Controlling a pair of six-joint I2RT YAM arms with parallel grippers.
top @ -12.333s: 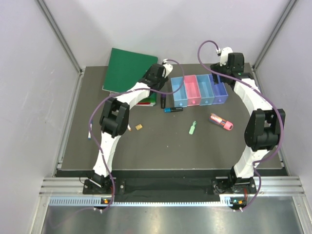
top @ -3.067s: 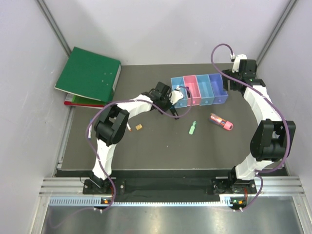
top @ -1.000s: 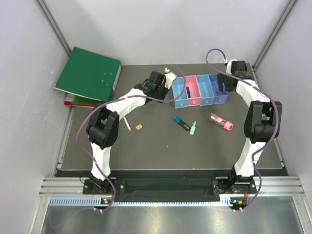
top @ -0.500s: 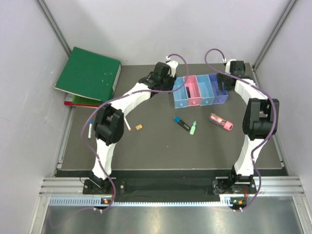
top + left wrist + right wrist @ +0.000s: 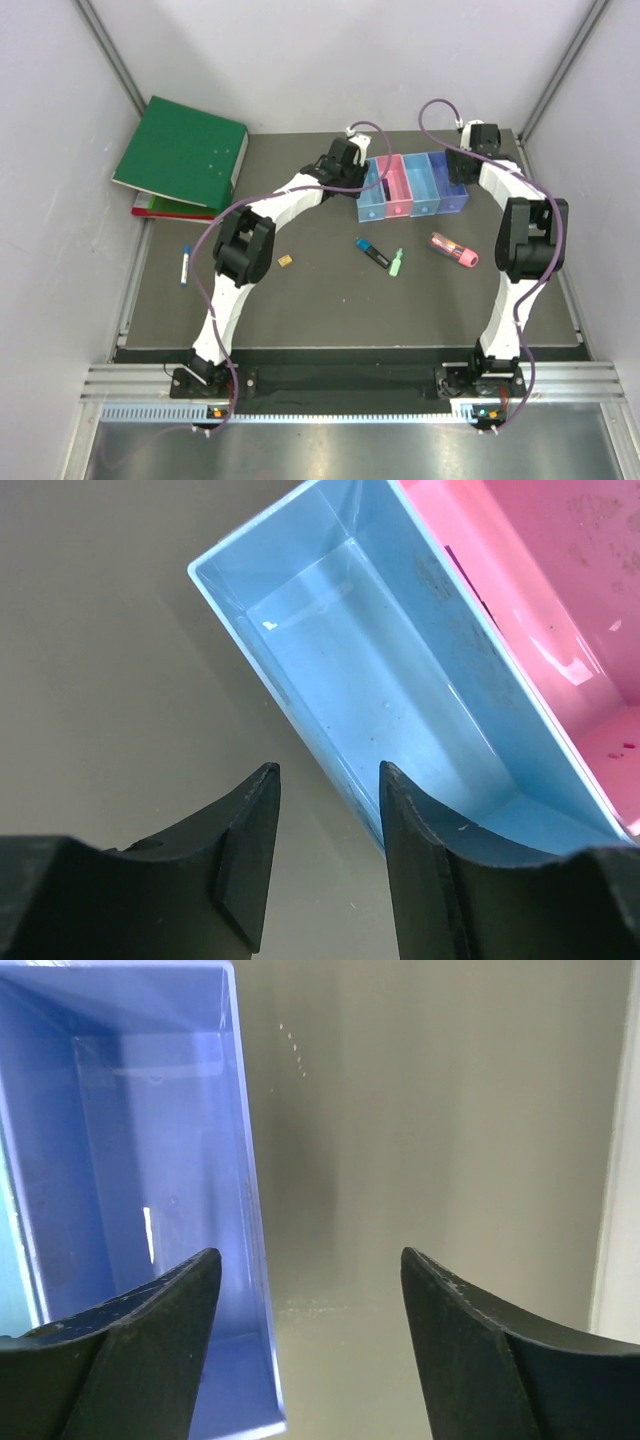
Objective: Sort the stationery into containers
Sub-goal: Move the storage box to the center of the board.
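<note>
One dark table (image 5: 320,310) carries everything. At its far left a big green binder (image 5: 185,155) lies tilted on a second binder (image 5: 158,207), which is mostly covered; the white specks on the top cover are too small to read.

Four joined bins stand in a row at the far middle. The left gripper (image 5: 327,772) hangs over the leftmost light blue bin (image 5: 400,690), fingers apart and holding nothing, with the bin's left wall running into the gap between them. That bin's floor shows bare. In the pink bin (image 5: 397,184) a dark sliver lies against the left wall; I cannot tell what it is. The second light blue bin (image 5: 420,183) looks empty. The right gripper (image 5: 310,1258) spreads wide and empty across the right wall of the purple bin (image 5: 150,1160), whose left side is cut off.

Near and right of the bins lies the pink-red tube (image 5: 454,250), its print unreadable. The blue-capped white pen (image 5: 186,265) lies at the table's left edge. The black-blue marker (image 5: 373,252) lies just beside the green piece (image 5: 396,262) at the middle, and the orange piece (image 5: 284,261) sits beside the left arm.
</note>
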